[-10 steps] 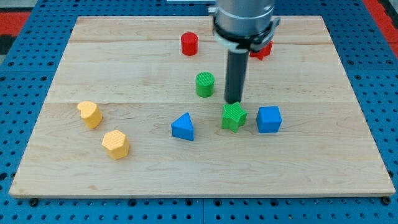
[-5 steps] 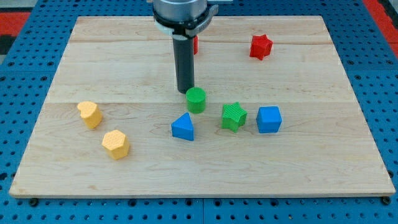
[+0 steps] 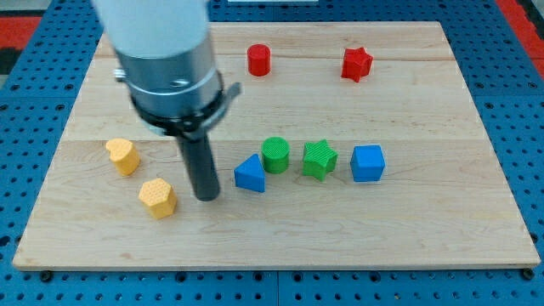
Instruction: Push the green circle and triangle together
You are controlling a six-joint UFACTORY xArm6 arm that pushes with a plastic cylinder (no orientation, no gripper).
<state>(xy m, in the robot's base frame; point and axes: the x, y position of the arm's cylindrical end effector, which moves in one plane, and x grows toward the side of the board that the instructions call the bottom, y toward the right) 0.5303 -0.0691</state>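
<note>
The green circle (image 3: 275, 155) stands near the board's middle, touching the upper right side of the blue triangle (image 3: 250, 174). My tip (image 3: 206, 197) rests on the board left of the blue triangle, a short gap away, and right of the orange hexagon-like block (image 3: 158, 197). The rod and arm rise toward the view's top left.
A green star (image 3: 320, 159) sits right of the green circle, then a blue cube (image 3: 368, 163). A red cylinder (image 3: 258, 60) and a red star (image 3: 357, 64) lie near the view's top. An orange heart-like block (image 3: 123, 155) sits at the left.
The green circle has slid down and now touches the blue triangle. My tip has moved from above the circle to the lower left, ending left of the triangle.
</note>
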